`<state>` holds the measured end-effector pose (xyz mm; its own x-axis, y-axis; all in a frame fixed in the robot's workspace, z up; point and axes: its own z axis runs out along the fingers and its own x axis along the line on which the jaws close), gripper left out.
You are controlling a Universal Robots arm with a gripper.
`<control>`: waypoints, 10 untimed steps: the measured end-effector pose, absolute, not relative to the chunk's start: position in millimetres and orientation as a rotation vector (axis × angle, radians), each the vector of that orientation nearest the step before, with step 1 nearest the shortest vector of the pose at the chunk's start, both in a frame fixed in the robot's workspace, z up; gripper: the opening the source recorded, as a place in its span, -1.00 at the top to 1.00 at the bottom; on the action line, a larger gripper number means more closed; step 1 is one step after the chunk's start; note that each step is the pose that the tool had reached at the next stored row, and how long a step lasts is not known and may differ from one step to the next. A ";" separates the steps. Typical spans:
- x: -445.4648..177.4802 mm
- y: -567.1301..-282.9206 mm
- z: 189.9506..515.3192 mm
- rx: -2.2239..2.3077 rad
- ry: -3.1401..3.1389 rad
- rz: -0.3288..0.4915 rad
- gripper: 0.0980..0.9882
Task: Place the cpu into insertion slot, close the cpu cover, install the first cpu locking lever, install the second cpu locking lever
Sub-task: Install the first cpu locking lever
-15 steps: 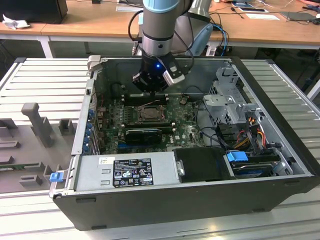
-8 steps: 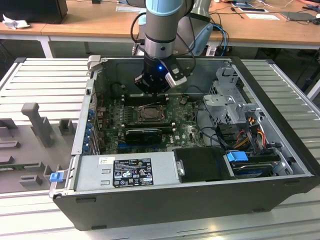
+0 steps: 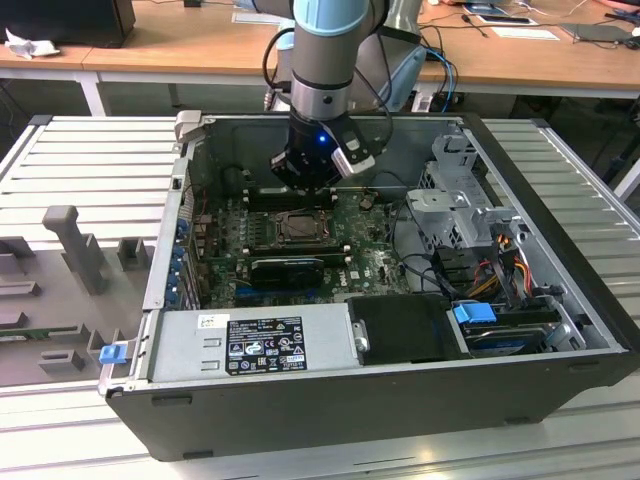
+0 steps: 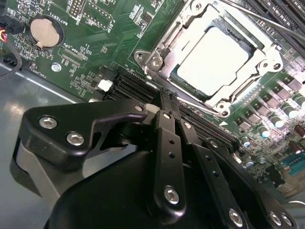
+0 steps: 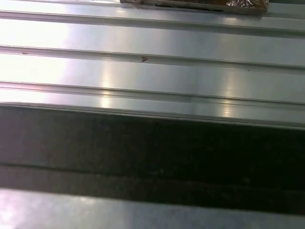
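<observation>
Cpu (image 4: 212, 61) seated in insertion slot (image 4: 267, 59) — claw (image 4: 167, 110) just beside, fingers together, empty.

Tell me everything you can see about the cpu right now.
The cpu is a flat square chip with a pale, dull silver metal face, lying level inside the insertion slot on the green board. The cpu cover, a silver frame, lies down around it, its window exposing the chip's face. The tool sits beside the socket, not touching the chip.
</observation>
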<state>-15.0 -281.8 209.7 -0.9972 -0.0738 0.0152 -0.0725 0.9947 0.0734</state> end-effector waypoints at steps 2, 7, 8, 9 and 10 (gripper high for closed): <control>-14.7 -282.4 208.8 0.112 -3.120 -0.114 0.98; -13.0 -282.8 207.0 0.100 -3.120 -0.114 0.98; -12.7 -282.7 206.3 0.093 -3.121 -0.114 0.98; -12.6 -282.8 205.8 0.090 -3.121 -0.114 0.98; -12.5 -282.8 205.6 0.088 -3.121 -0.114 0.98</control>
